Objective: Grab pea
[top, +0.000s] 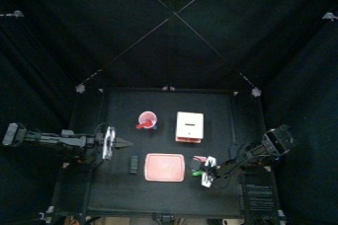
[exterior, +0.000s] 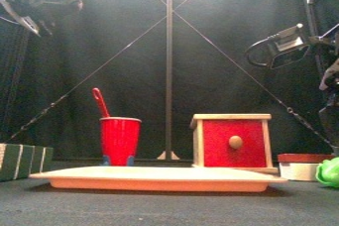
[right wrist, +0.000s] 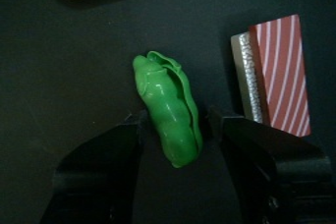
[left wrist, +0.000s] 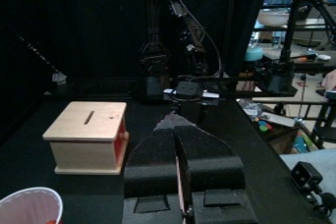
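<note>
**Now: open end effector over the pea, grasp not yet made**

Right end effector stands with jaws wide, one on each side of the pea, a small bright green glossy pod-shaped piece lying flat on the black bench. No contact visible on either side; nothing is held. In the top view the pea sits near the bench's front right, just off the corner of the flat pink square tray.

Risks, as I judge them:
- The pod is smooth and rounded. If the jaws close off-centre or too high, it could squirt out along its length.
- A striped red-and-white block with a grey edge lies just beside the pea. A jaw descending on that side may catch the block and push it, or pinch both.
- The pod lies slightly skewed to the jaws, so a closing squeeze could roll it, not seat it.

Surroundings: red plastic cup with a red stick in it and a pale wooden box with a red front panel stand behind the tray, well apart from the pea and not in the way. Left end effector rests at the bench's left side, jaws shut, away from the work.
</note>
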